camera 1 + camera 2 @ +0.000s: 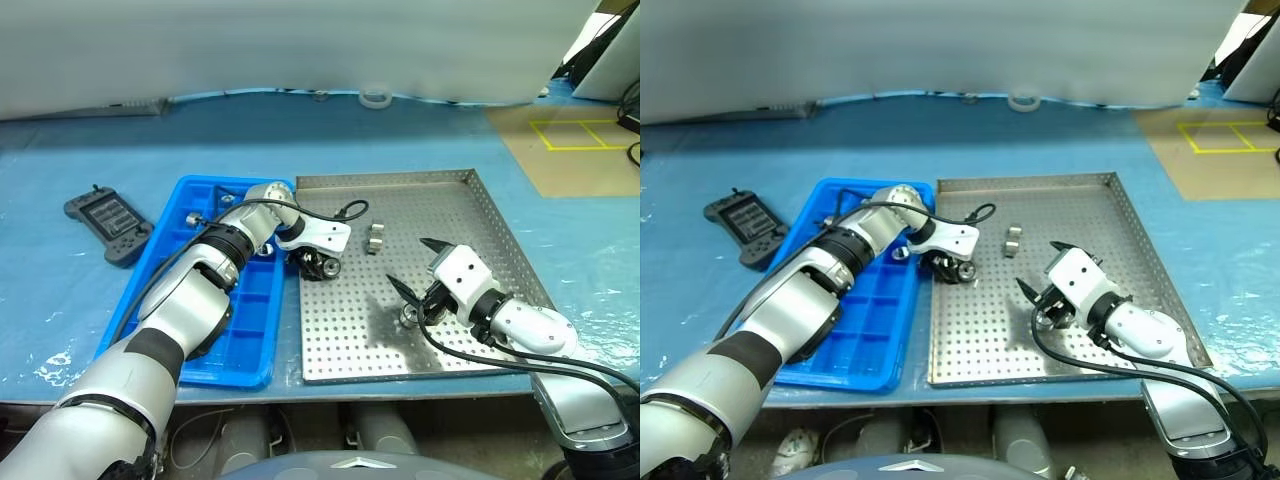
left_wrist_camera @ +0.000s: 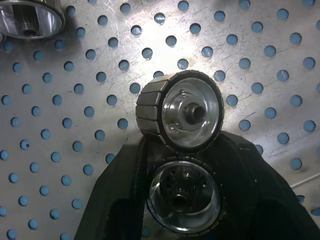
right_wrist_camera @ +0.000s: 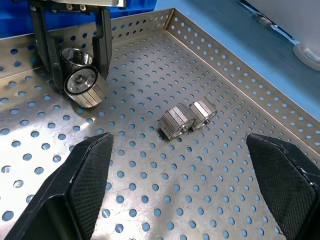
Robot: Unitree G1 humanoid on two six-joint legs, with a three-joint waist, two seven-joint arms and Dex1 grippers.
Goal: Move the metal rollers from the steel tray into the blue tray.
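Left end effector down at 9 o'clock of steel tray, fingers straddling two stiff, slick, dense metal rollers best pinched across ribbed flanks; right end effector released.

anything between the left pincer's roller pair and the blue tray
Nothing visible blocks the way. The left pincer straddles two metal rollers on the steel tray, near its edge beside the blue tray. Only the steel tray's low rim lies between, so the rollers must be lifted over it.
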